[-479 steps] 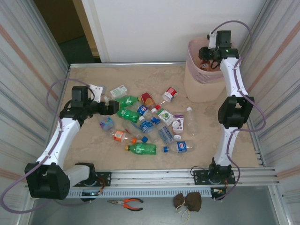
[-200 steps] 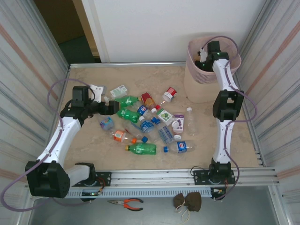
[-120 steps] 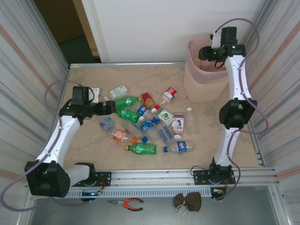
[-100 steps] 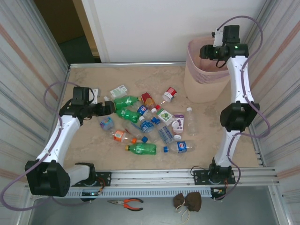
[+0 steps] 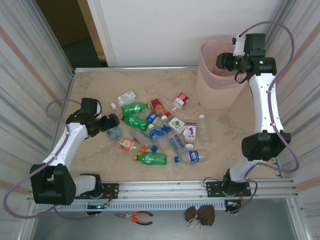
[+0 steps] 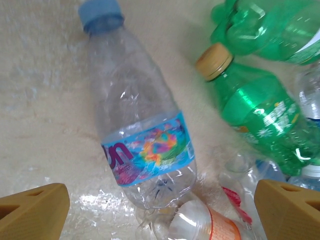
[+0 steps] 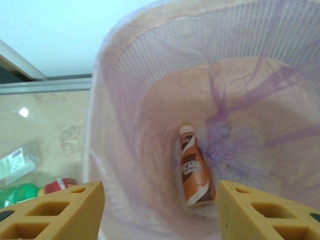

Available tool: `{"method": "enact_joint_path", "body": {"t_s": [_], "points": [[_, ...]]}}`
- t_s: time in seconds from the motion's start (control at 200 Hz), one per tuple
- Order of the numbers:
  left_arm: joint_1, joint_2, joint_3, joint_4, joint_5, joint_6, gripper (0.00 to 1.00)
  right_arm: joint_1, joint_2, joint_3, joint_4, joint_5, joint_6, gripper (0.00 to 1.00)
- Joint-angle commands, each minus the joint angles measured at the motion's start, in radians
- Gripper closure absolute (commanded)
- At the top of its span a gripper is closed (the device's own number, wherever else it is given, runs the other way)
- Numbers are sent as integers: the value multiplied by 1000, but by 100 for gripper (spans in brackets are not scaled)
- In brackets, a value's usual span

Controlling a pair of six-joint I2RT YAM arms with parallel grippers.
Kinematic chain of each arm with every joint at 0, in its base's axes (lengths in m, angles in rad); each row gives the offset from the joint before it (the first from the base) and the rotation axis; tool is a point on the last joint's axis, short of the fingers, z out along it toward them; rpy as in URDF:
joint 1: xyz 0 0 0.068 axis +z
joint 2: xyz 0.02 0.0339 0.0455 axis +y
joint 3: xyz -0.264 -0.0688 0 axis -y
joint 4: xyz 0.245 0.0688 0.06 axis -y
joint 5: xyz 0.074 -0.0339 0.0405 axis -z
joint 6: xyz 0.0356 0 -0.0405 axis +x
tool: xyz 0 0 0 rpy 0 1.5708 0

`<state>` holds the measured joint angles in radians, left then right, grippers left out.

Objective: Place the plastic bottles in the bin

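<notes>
Bin (image 5: 212,95) at table's (image 5: 100,80) far right corner, brown bottle (image 7: 193,172) on its floor. Right gripper (image 5: 221,62) over rim, fingers spread, empty. Left gripper (image 5: 112,122) splayed wide, empty, above clear blue-label bottle (image 6: 145,145). Plastic bottles (image 5: 151,158) scattered mid-table.

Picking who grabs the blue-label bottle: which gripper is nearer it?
Left. The left gripper hovers right over the blue-label bottle; the right gripper is far off, above the bin.
</notes>
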<state>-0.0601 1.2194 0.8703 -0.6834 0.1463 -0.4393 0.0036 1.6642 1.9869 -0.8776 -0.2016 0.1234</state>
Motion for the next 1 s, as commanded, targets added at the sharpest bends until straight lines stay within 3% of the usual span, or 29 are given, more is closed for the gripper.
{"method": "enact_joint_path", "body": {"t_s": [0.0,0.376,0.997], "points": [[3,29,-31,17,51,-59,4,18,-72,-46,43,5,34,40],[2,185,-95,175,150,-188,6,26,-171,-155,42,-2,39,40],[15,242,-74,183,138,-170,29,26,-225,-209,39,6,33,40]]}}
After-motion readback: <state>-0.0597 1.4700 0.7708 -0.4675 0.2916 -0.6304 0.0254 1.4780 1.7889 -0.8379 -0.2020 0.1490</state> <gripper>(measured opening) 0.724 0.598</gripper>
